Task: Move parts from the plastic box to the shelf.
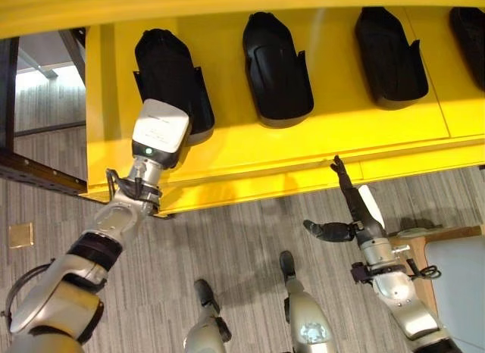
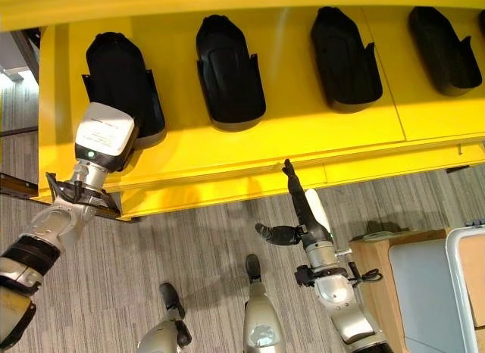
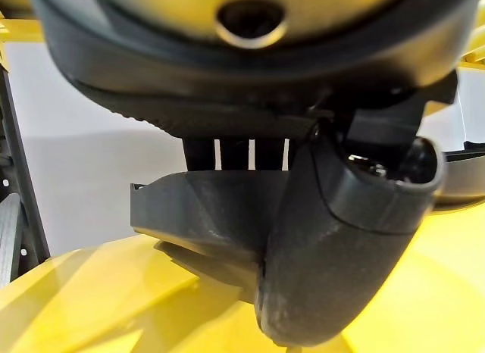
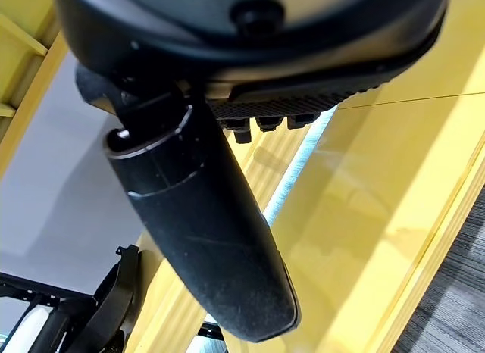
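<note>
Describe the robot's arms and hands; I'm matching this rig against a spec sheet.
Both arms are silver-grey with black bands. The left hand shows a white boxy back with a small green light; the right hand is dark, with slim fingers and a white back cover.

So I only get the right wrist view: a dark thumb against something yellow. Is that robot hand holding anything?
Observer: No. The right robot hand is open and empty, with its fingertips up at the front edge of the yellow shelf.
Operator: What is on it?
Observer: A row of black parts lies on it.
Operator: And the other arm?
Observer: The left robot hand pinches the leftmost part.
</note>
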### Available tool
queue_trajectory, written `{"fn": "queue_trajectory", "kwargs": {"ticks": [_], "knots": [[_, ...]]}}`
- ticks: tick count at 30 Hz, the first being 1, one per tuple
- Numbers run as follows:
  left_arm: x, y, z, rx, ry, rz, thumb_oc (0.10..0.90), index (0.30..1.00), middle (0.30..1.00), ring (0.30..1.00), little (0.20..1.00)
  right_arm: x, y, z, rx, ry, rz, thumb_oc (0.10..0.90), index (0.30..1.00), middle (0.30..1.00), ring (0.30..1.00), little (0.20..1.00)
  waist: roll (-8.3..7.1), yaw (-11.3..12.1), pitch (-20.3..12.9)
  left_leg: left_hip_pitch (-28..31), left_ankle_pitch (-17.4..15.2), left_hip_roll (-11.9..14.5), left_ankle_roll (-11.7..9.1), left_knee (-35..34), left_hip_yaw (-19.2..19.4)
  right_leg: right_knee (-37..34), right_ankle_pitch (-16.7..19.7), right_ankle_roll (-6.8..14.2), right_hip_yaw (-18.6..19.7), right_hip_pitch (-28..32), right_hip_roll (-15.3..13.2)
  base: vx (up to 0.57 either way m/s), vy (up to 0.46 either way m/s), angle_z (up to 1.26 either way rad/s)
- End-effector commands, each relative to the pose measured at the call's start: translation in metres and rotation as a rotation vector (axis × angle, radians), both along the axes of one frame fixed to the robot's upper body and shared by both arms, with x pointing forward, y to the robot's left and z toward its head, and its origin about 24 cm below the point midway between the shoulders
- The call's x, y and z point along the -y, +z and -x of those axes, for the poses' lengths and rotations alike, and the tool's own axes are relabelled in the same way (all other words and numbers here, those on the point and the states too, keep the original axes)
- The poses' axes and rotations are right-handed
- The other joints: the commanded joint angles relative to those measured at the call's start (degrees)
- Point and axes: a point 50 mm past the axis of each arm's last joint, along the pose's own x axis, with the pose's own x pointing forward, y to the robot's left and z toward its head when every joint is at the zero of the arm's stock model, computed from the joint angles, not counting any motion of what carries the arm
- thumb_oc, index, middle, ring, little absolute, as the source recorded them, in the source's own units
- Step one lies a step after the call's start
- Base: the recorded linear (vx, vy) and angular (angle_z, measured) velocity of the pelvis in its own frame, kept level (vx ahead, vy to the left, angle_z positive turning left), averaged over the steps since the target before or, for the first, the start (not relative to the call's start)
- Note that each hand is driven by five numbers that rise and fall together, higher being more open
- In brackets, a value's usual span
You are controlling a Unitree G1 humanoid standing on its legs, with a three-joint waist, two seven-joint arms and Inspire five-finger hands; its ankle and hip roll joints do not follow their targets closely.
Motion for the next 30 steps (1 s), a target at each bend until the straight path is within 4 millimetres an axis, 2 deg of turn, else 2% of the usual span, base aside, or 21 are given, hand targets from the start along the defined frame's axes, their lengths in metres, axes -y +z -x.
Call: {"fn": "queue_trajectory", "kwargs": {"ticks": [1,11,21,30], "knots": [[-0.036,0.033,-0.004,0.063,0.138,-0.081,0.400,0.300,0.300,0.300,0.300,-0.007,0.054,0.001,0.289,0.079,-0.033,0.900,1.000,1.000,1.000,1.000,-2.19,-0.50,-1.83,-4.22,-1.94,1.65,0.61,8.92,-3.13,7.29,-1.50,2.27,-1.63,-3.05,-3.82,0.00,0.000,0.00],[-0.058,0.024,0.001,0.007,0.218,-0.113,0.400,0.300,0.300,0.300,0.300,-0.005,0.054,0.001,0.289,0.080,-0.030,0.900,1.000,1.000,1.000,1.000,-2.11,-0.25,-1.66,-4.91,-2.37,1.49,0.50,9.99,-3.38,7.39,-1.44,2.27,-1.71,-2.99,-4.14,0.00,0.000,0.00],[-0.073,0.027,0.010,-0.007,0.258,-0.147,0.400,0.300,0.300,0.300,0.300,-0.003,0.056,0.000,0.295,0.076,-0.016,0.900,1.000,1.000,1.000,1.000,-2.00,0.52,-1.46,-5.86,-2.61,1.48,0.42,10.95,-4.08,7.46,-1.26,2.31,-2.14,-2.87,-4.42,0.00,0.000,0.00],[-0.088,0.025,0.014,-0.004,0.323,-0.089,0.400,0.300,0.300,0.300,0.300,0.001,0.057,0.001,0.290,0.067,-0.005,0.900,1.000,1.000,1.000,1.000,-2.07,0.93,-1.36,-6.68,-2.55,1.34,0.30,11.41,-4.62,7.61,-1.29,2.16,-2.45,-2.83,-4.55,0.00,0.000,0.00]]}}
